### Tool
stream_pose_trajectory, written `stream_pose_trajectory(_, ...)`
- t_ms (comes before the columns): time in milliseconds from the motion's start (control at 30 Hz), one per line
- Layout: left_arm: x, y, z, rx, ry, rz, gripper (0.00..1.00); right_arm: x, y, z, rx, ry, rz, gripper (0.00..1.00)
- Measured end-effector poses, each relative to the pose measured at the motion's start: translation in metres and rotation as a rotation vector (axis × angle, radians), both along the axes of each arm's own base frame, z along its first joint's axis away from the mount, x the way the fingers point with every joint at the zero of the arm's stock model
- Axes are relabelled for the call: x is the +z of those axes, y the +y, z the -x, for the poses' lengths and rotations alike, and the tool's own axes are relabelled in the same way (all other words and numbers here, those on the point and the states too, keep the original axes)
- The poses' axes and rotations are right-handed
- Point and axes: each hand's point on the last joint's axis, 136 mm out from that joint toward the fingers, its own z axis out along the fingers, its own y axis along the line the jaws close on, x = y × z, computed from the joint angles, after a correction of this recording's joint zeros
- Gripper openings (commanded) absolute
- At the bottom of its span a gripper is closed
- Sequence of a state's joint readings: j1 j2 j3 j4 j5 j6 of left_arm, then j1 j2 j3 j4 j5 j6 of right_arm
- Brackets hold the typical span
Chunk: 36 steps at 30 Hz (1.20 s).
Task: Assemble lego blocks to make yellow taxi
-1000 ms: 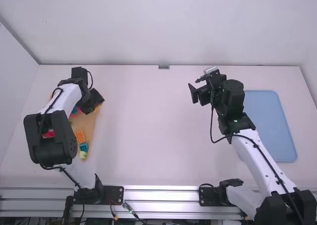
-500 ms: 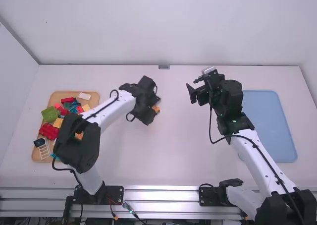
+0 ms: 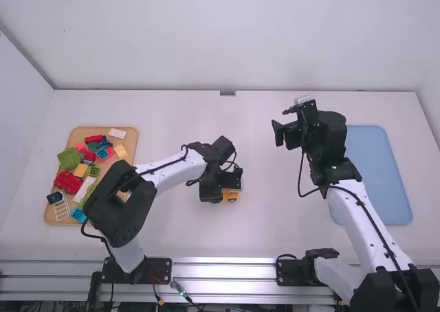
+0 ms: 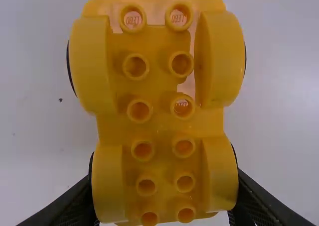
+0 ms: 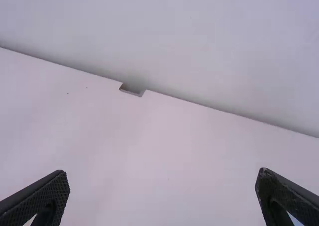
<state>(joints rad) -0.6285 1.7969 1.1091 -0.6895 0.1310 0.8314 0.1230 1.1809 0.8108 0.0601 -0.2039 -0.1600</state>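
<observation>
Faint print (barely legible) on yellow studs (image 4: 178,18)

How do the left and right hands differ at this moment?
The left hand is shut on the yellow base; the right hand is open with nothing between its fingers. In the high view, the right appears nearer the table's far edge than the left. Both are black.

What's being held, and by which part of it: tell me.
The yellow car base, gripped across its width at one end, by a pair of wheel arches, in the left gripper.
</observation>
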Motion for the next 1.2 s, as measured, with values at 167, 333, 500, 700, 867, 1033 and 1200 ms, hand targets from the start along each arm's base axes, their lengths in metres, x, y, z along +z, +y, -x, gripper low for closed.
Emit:
stream_pose_trajectory(167, -0.016, -0.001, -0.001, -0.033, -0.038, 0.023, 0.2, 0.005, 0.005, 0.006, 0.015, -0.007, -0.002, 0.99)
stream_pose_trajectory(333, -0.025, 0.002, 0.0, -0.041, -0.056, 0.025, 0.99, 0.007, 0.014, 0.009, 0.041, -0.011, 0.0, 0.99)
stream_pose_trajectory(500, -0.026, 0.006, 0.002, -0.042, -0.051, 0.004, 0.99, 0.009, 0.019, 0.011, 0.055, -0.02, -0.001, 0.99)
stream_pose_trajectory(700, -0.001, 0.005, -0.002, -0.03, -0.021, 0.006, 0.99, 0.009, 0.02, 0.011, 0.058, -0.021, 0.001, 0.99)
stream_pose_trajectory(867, 0.044, 0.019, -0.018, 0.064, -0.001, -0.011, 0.99, 0.01, 0.02, 0.011, 0.057, -0.021, -0.002, 0.99)
stream_pose_trajectory(1033, 0.077, 0.044, -0.059, 0.326, -0.068, -0.01, 0.99, 0.01, 0.02, 0.011, 0.058, -0.023, 0.0, 0.99)
stream_pose_trajectory(1200, 0.086, 0.11, -0.103, 0.701, -0.164, -0.061, 0.99, 0.011, 0.02, 0.01, 0.057, -0.025, -0.002, 0.99)
